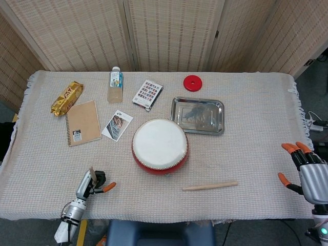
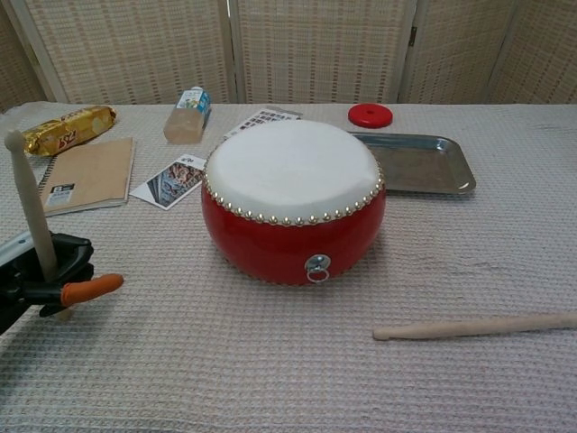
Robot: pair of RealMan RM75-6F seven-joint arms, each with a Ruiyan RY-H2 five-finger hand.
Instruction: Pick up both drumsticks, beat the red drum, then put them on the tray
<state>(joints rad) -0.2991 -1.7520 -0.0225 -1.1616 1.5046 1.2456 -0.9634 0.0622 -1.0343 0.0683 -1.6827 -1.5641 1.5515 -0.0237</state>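
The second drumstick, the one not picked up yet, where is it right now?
The loose drumstick lies flat on the cloth just in front of the red drum, toward the robot's right, well short of the open right hand.

In my chest camera the round red drum with a white skin and a row of brass studs (image 2: pixel 293 198) sits mid-table on the beige woven cloth (image 2: pixel 270 361). My left hand, black with an orange fingertip (image 2: pixel 45 275), grips a pale wooden drumstick (image 2: pixel 30 203) that stands nearly upright, tip up, at the left edge. A second pale wooden drumstick (image 2: pixel 473 327) lies flat to the drum's right front, apart from it. Behind the drum to the right rests a rectangular silver metal tray (image 2: pixel 433 167), with a flat red disc (image 2: pixel 370 115) beyond it. A brown spiral notebook (image 2: pixel 86 176), gold snack packet (image 2: pixel 68 128) and small clear bottle (image 2: pixel 187 115) lie far left.
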